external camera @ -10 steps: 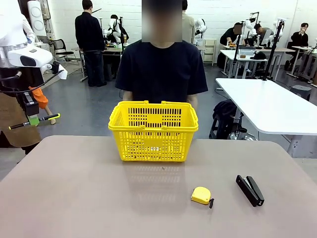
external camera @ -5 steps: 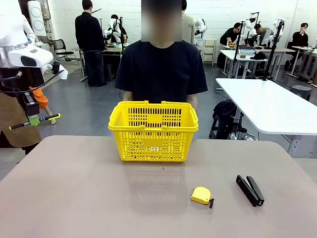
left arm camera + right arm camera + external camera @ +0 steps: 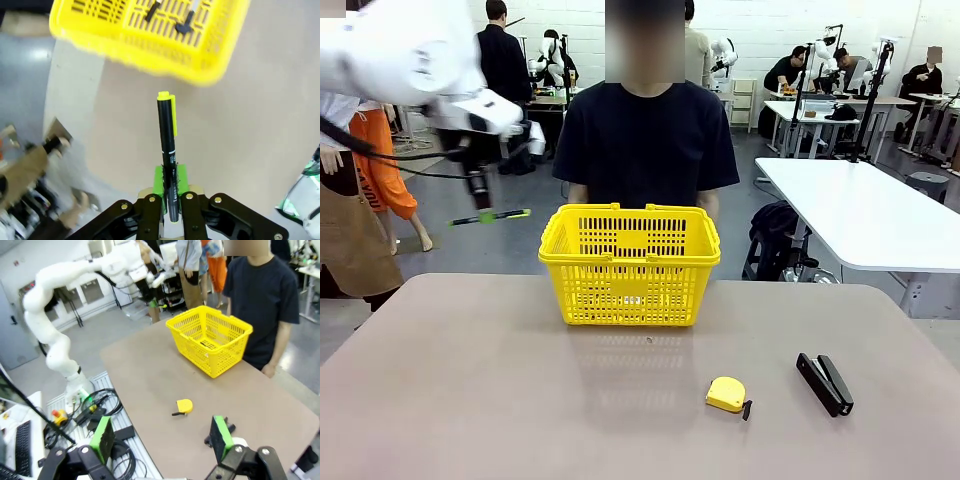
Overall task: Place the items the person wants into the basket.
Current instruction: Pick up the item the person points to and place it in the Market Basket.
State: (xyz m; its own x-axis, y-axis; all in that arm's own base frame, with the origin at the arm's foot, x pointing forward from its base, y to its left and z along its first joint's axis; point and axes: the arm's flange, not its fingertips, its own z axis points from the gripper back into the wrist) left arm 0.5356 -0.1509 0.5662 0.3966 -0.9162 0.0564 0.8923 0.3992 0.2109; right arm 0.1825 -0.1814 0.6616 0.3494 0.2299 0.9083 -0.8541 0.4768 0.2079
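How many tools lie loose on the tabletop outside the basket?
2: a tape measure near the front middle, and a stapler to its right. Both sit apart from the basket.

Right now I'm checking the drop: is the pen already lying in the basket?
No, the pen is clamped in the left gripper, short of the basket rim.

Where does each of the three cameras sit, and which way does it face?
Front: between the arms, facing the person across the table; left gripper carrying the pen.
Left wrist: above the table edge, looking down its shut fingers at the pen.
Right wrist: high, back, over its open right gripper.
All three share the basket.
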